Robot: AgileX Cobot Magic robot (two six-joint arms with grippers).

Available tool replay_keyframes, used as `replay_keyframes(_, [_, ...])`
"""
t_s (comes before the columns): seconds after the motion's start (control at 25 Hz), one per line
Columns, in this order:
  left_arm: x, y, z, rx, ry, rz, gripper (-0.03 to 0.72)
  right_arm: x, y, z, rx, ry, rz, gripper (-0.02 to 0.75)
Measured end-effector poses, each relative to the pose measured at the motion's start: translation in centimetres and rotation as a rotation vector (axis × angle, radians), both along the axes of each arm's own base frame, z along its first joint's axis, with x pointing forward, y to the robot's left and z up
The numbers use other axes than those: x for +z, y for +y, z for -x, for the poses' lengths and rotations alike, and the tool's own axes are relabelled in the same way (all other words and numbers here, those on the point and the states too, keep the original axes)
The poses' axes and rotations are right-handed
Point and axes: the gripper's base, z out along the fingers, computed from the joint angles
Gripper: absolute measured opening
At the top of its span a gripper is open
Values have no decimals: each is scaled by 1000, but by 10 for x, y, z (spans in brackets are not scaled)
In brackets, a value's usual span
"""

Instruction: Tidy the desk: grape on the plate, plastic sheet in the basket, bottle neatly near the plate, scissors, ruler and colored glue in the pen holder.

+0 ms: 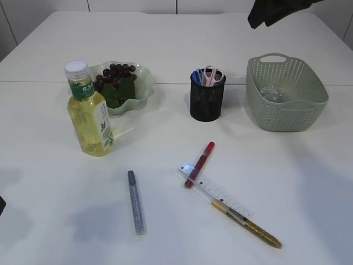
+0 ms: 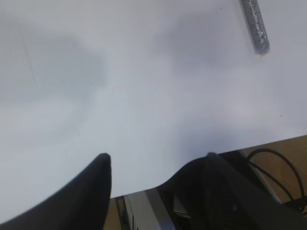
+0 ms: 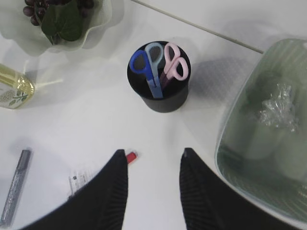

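Observation:
Dark grapes (image 1: 113,74) lie on the pale green plate (image 1: 144,91). The yellow bottle (image 1: 90,113) stands upright just left of the plate. Scissors (image 1: 208,75) stand in the black mesh pen holder (image 1: 207,102). The crumpled plastic sheet (image 1: 271,93) lies in the green basket (image 1: 287,110). A clear ruler (image 1: 220,194) lies under a red glue pen (image 1: 199,164) and by a gold glue pen (image 1: 248,223); a silver glue pen (image 1: 135,201) lies to their left. My right gripper (image 3: 153,155) is open and empty, high above the pen holder (image 3: 160,96). My left gripper (image 2: 156,160) is open and empty at the table's front edge.
The table's near edge and cables below it show in the left wrist view (image 2: 268,158). The silver glue pen's tip (image 2: 256,28) shows there too. The basket (image 3: 230,143) sits right of my right gripper.

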Motion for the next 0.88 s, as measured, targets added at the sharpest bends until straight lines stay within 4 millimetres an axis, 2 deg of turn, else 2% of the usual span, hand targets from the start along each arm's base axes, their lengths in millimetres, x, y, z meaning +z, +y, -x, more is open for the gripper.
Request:
replay_keyframes(0.16, [0,0,0,0,0,0,442,7,-3,29,1,36,17,301])
replay_keyframes(0.36, [0,0,0,-1,1,-2,442,-14,6,46,5,146,20,301])
replay_keyframes(0.44, [0,0,0,-2,1,-4,442,-26,15,50,25,187,44,301])
replay_keyframes(0.6, [0,1,0,-5,-1,-14,442,-51,46,65,103,245,178,307])
replay_keyframes(0.8, [-1,2,0,-9,-3,-26,442,-76,87,90,236,304,265,371])
replay_keyframes(0.88, [-1,2,0,-10,-3,-27,442,-86,100,94,271,323,280,399])
